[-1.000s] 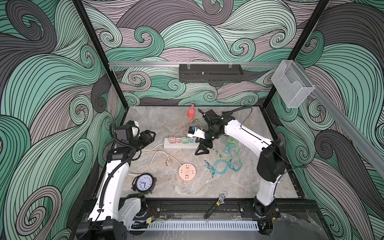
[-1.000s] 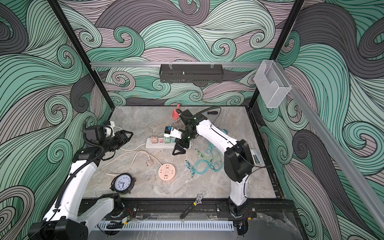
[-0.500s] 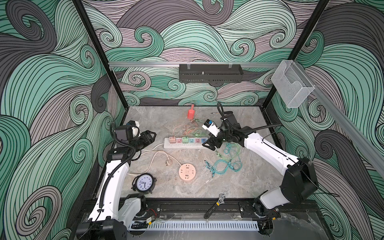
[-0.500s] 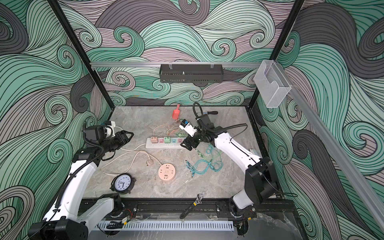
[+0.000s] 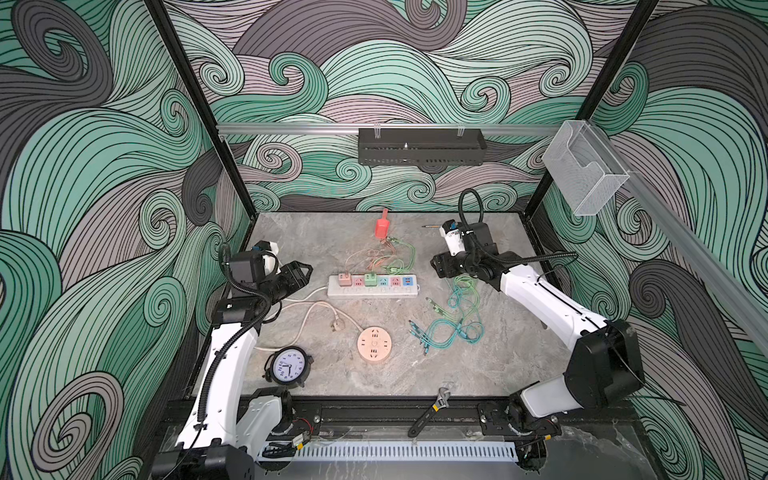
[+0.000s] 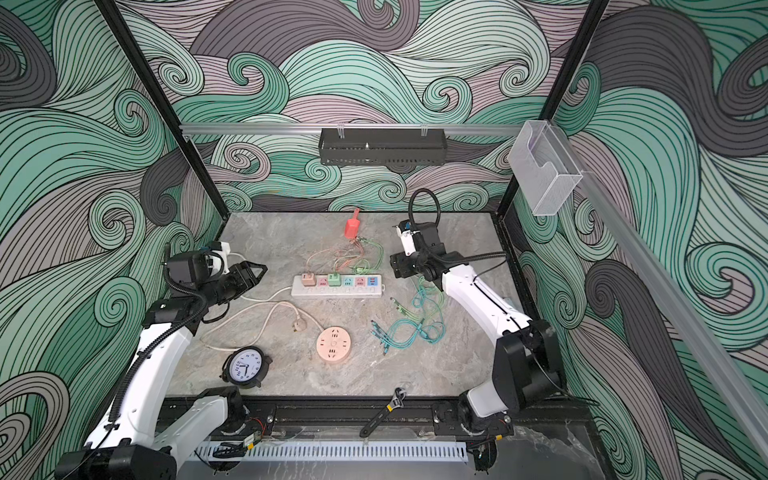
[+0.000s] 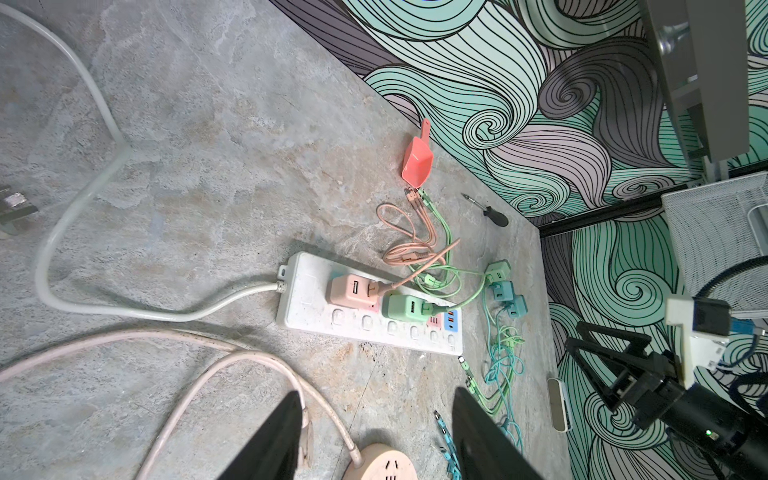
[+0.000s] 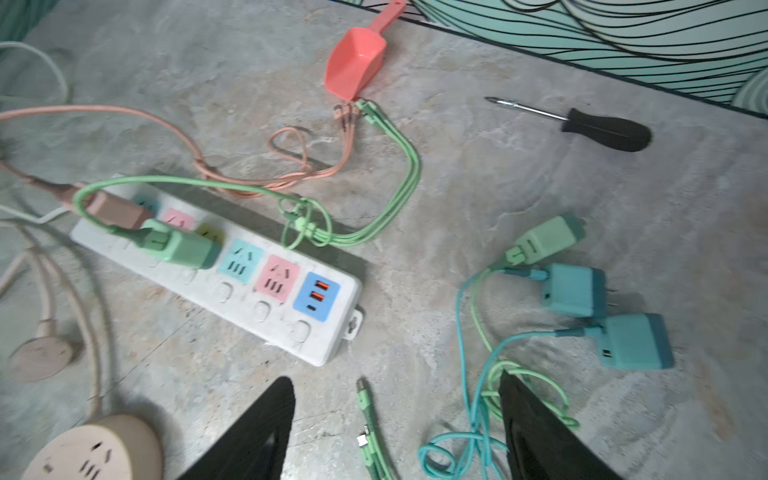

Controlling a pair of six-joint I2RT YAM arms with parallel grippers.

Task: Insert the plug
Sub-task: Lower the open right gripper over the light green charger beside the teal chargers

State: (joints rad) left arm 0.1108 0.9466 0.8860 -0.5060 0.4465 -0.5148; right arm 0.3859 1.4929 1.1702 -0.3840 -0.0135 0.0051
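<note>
Teal plug (image 8: 575,291) lies near right jaws, spread and apparently empty; left jaws spread.

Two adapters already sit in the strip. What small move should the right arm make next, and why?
Probably shift the right gripper toward the loose teal adapter and lower over it. Its jaws stand open and empty, that adapter lies unplugged beside the power strip, and the strip's teal socket is free.

Round socket (image 8: 95,449), right tool (image 8: 392,380) cut by picture edge.
</note>
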